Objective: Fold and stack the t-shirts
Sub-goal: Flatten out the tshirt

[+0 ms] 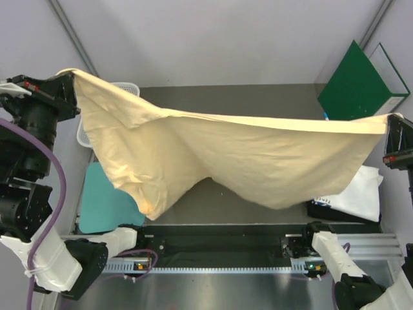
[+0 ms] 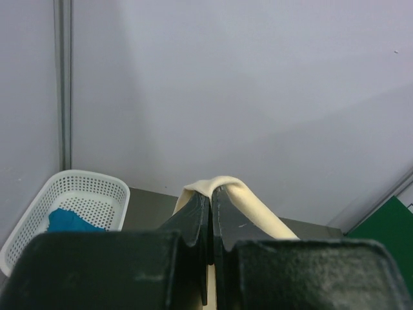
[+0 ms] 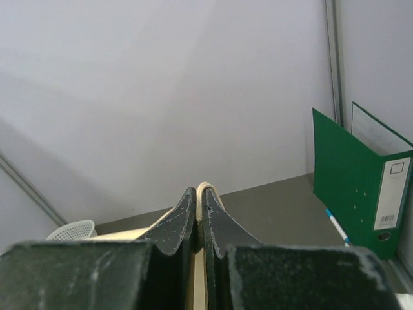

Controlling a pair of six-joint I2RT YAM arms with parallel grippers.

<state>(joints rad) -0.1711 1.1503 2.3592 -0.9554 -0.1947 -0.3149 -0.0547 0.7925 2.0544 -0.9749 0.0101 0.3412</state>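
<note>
The left gripper stands high at ten o'clock of the overhead view, its arm reared up along the left edge. Its jaws are pinched together on one corner of the peach-yellow t-shirt, and in the wrist view the cloth folds over the fingertips. The right gripper is up at three o'clock, jaws likewise closed tight on the opposite corner. Between the two, the shirt hangs spread in the air above the table; its top edge runs taut from ten to three; the lower part sags in soft creases toward six, deepest left of centre. At eight o'clock a flat teal mat lies on the table, partly under the hanging cloth; a white basket sits at eleven, half hidden behind the shirt; a green folder stands at two; a white t-shirt lies at four.
</note>
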